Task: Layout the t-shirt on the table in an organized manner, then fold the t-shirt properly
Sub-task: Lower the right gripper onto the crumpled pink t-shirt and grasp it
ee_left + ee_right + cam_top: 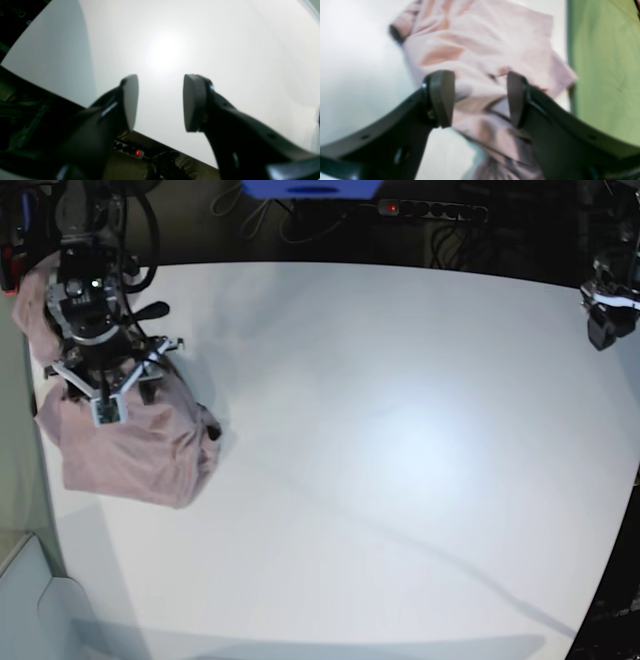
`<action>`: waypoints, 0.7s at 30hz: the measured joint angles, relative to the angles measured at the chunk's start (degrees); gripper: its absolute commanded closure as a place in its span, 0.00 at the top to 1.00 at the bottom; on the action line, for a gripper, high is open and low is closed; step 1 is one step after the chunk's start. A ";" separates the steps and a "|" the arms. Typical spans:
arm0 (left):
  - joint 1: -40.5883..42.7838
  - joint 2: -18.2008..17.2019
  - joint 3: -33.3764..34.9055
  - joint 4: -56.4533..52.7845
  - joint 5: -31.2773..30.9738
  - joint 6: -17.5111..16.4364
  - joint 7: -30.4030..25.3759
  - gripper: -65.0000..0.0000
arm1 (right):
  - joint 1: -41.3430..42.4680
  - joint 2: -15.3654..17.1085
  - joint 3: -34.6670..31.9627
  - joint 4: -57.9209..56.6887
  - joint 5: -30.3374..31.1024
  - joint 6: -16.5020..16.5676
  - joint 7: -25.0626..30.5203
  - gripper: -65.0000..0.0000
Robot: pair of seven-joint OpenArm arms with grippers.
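While the t-shirt (130,445) lies as a crumpled mauve-pink heap at the far corner of the white desk (380,450), partly draped over its edge, the task looks barely begun: nothing is spread flat, no sleeve is laid out, and no fold is made. Right pincer (480,100) hangs well above the bunched cloth with its jaws spread apart and nothing between them. Left pincer (160,100) waits well apart near the opposite edge, jaws parted and empty over bare desk. Laying out and every fold remain to be done.
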 measured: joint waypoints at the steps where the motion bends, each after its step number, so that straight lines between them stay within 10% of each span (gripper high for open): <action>1: 0.00 0.00 0.00 0.00 -0.02 0.00 -0.04 0.44 | 0.07 0.52 -1.14 -0.42 -0.17 0.00 0.15 0.54; 16: -0.15 0.00 0.02 0.00 0.00 -0.02 0.00 0.44 | 5.31 1.55 -5.90 -12.94 -0.09 0.02 0.70 0.52; 21: -0.28 0.00 0.00 0.00 -0.02 -0.02 -0.02 0.44 | 6.93 1.55 -5.97 -15.72 -0.04 0.02 0.87 0.13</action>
